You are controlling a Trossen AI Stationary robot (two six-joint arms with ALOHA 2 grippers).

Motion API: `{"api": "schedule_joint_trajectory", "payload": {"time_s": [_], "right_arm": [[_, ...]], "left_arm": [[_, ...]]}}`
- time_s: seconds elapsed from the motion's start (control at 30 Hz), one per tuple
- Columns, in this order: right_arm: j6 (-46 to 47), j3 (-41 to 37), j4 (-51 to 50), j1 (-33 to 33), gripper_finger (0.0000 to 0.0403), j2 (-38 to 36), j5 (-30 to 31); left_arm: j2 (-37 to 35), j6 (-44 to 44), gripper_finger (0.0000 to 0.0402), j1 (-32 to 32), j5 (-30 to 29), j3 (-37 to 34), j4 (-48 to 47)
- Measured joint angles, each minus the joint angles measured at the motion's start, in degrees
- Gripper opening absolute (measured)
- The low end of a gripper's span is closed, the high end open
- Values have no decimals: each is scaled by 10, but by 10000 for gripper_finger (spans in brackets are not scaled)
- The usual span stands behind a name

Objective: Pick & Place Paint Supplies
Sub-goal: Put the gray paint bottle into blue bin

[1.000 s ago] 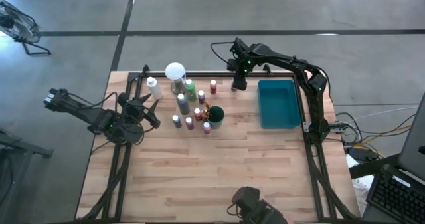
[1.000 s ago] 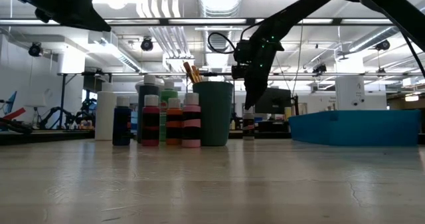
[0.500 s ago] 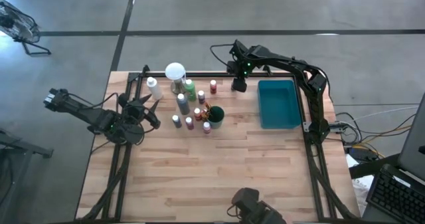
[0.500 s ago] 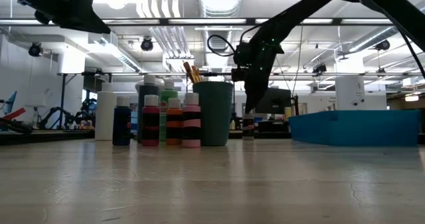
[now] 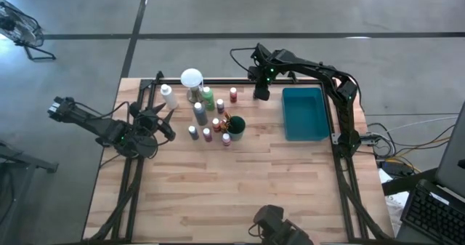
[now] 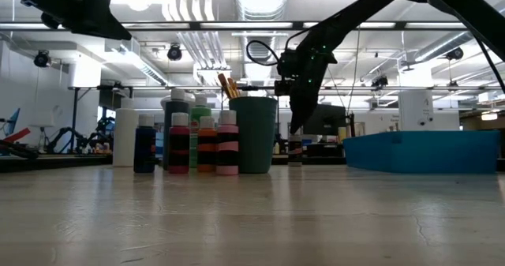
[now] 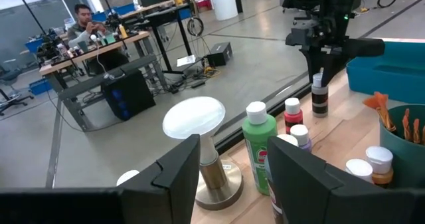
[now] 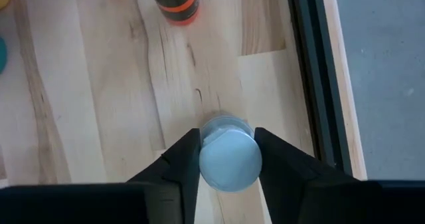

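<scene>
Two fingers of the right gripper [image 8: 228, 159] flank the white cap of a small paint bottle [image 8: 230, 156], touching it on both sides, likely to lift it toward the teal tray [image 5: 305, 114] just beside. That bottle stands near the table's far edge, apart from the cluster. The left wrist view also shows this contact. Off to one side, the left gripper [image 7: 232, 174] waits, fingers spread and empty.
</scene>
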Motion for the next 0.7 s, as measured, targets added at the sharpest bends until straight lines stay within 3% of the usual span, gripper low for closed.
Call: {"api": "schedule_joint_trajectory", "payload": {"time_s": [0.7], "right_arm": [[0,14,-11,0,116,-1,16]], "left_arm": [[0,0,181,0,0,0,0]]}}
